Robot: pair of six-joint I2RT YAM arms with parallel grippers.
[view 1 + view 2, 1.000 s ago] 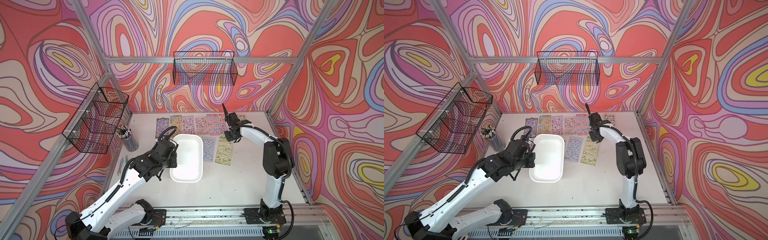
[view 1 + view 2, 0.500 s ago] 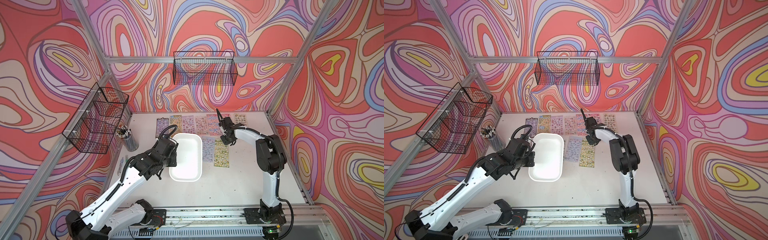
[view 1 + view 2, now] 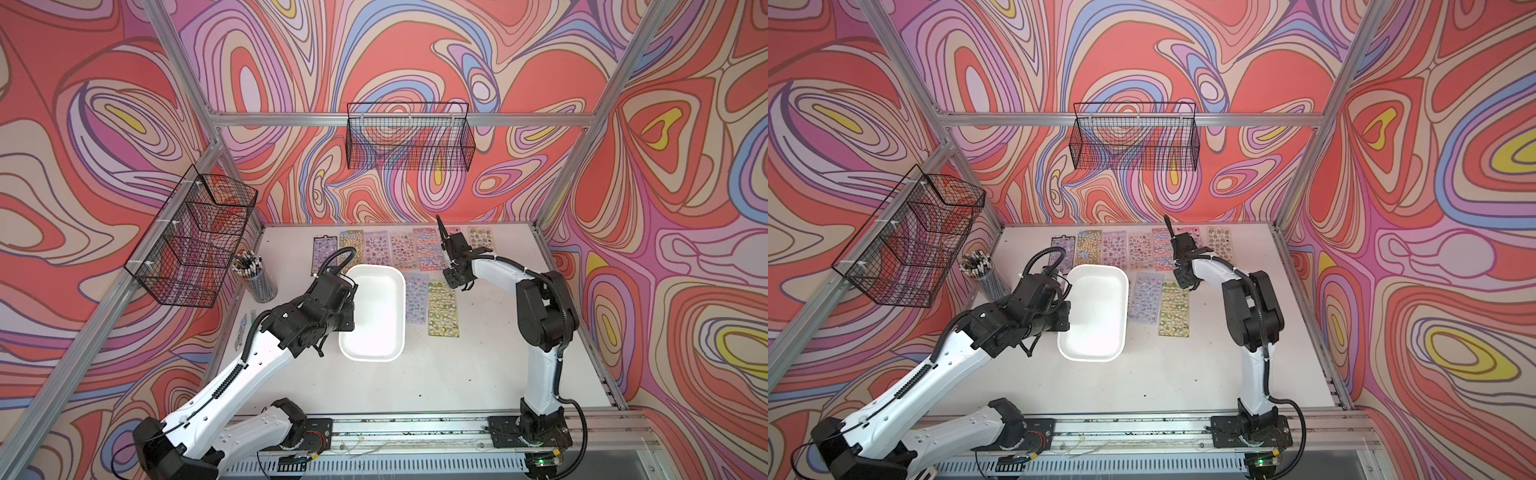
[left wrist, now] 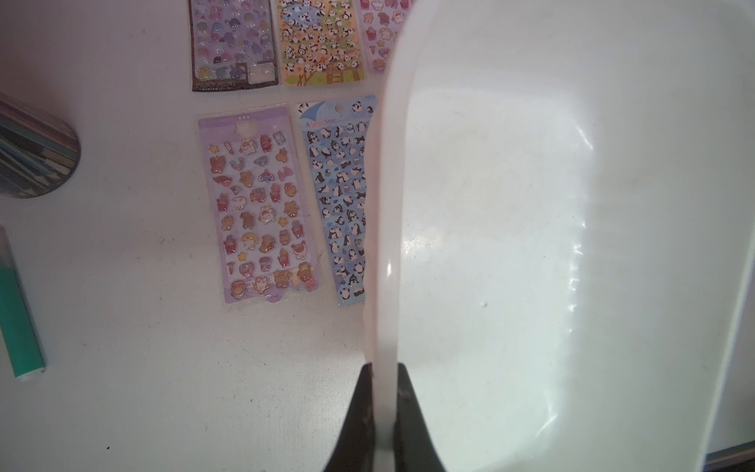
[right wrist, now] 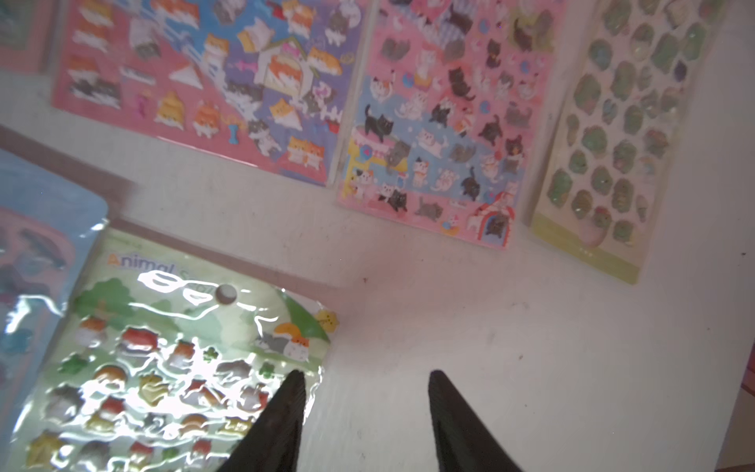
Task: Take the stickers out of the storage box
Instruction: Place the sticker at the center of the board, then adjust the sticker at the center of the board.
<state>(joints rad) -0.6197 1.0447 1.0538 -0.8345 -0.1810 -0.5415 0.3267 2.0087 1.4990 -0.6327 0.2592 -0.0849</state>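
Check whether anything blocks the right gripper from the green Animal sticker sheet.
Nothing visible does. The right gripper is open right at the green Animal sticker sheet, one finger over its edge, the other over bare table.

storage box [image 3: 1094, 320] is held up above the table [image 3: 1183, 374], left gripper [image 3: 1064, 321] at its left long rim, with the grip itself hidden under the wrist. stickers [image 3: 1138, 249]: a row of sheets flat along the back edge, plus a lilac sheet [image 3: 1144, 297] and a yellow-green sheet [image 3: 1174, 309] side by side just right of the box. right gripper [image 3: 1185, 282] points down at the yellow-green sheet's far right corner; pen cup [image 3: 986, 276] stands left of the box.
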